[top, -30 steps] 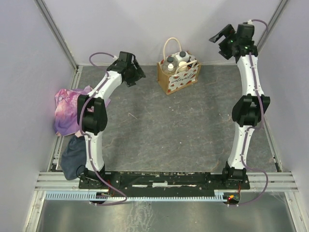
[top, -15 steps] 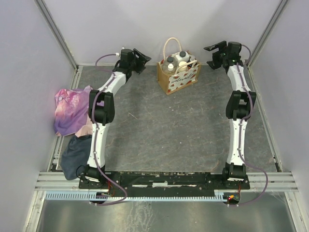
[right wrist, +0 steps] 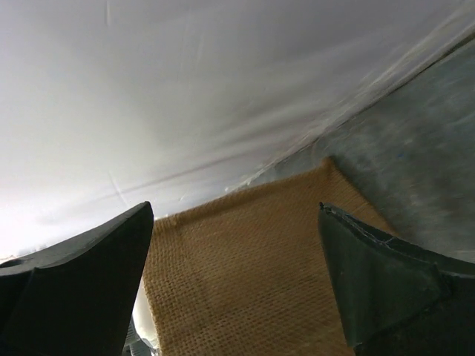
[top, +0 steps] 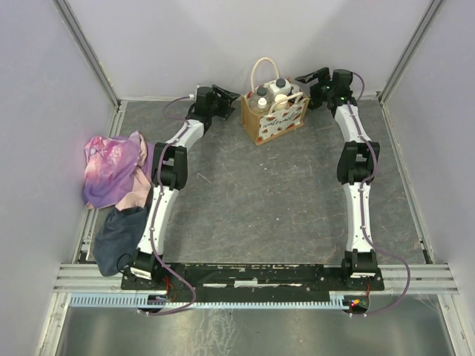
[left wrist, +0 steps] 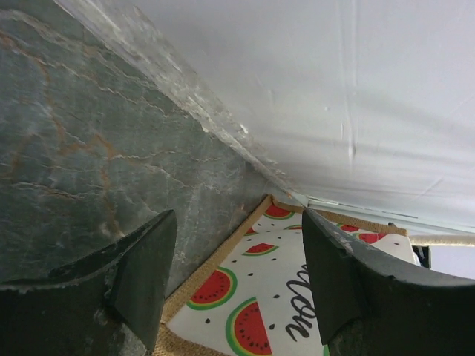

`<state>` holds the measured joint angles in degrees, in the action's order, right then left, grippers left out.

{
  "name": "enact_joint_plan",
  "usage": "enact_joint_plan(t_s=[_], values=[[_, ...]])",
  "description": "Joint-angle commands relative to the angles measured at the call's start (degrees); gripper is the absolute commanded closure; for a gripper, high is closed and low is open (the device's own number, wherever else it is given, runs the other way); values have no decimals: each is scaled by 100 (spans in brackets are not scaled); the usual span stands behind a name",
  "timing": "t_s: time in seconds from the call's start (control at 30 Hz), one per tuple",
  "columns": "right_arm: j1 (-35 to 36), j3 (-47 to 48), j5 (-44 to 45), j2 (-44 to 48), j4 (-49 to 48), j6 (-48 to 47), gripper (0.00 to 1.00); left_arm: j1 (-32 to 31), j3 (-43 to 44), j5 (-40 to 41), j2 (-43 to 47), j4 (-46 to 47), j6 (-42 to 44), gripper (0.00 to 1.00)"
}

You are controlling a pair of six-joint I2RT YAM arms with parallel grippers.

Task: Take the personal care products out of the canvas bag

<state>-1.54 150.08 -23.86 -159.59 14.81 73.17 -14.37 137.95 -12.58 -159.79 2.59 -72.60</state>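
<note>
The canvas bag stands upright at the back of the table, cream handles up, watermelon print facing front. Several small bottles with dark and cream caps stick out of its top. My left gripper is open and empty just left of the bag. The left wrist view shows the printed side between my fingers. My right gripper is open and empty just right of the bag's top. The right wrist view shows the plain tan weave between my fingers.
A pink-purple garment lies at the left edge, with a grey-blue cloth in front of it. The back wall rises close behind the bag. Side walls stand at left and right.
Both arms have stretched out and lowered toward the bag. The left gripper moved right, the right gripper moved left, both now beside the bag. The bag has not moved.
</note>
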Motion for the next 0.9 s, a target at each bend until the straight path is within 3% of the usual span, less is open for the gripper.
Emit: enact_joint_plan(t_s=[0.0, 0.33, 0.57, 0.67, 0.87], values=[[352, -27, -399, 109, -435, -104, 0, -159, 382, -198, -16, 674, -403, 25], [779, -707, -834, 101, -402, -326, 0, -564, 681, -729, -372, 928, -292, 26], [1042, -1422, -1227, 492, -22, -745, 0, -869, 400, -1181, -211, 362, -50, 40], [1135, -2094, -1381, 887, -209, -823, 0, -913, -173, -1198, 202, 244, 63, 43], [1409, -3030, -1465, 1797, 556, -1707, 0, -1002, -2242, -986, 1846, -332, 605, 45]])
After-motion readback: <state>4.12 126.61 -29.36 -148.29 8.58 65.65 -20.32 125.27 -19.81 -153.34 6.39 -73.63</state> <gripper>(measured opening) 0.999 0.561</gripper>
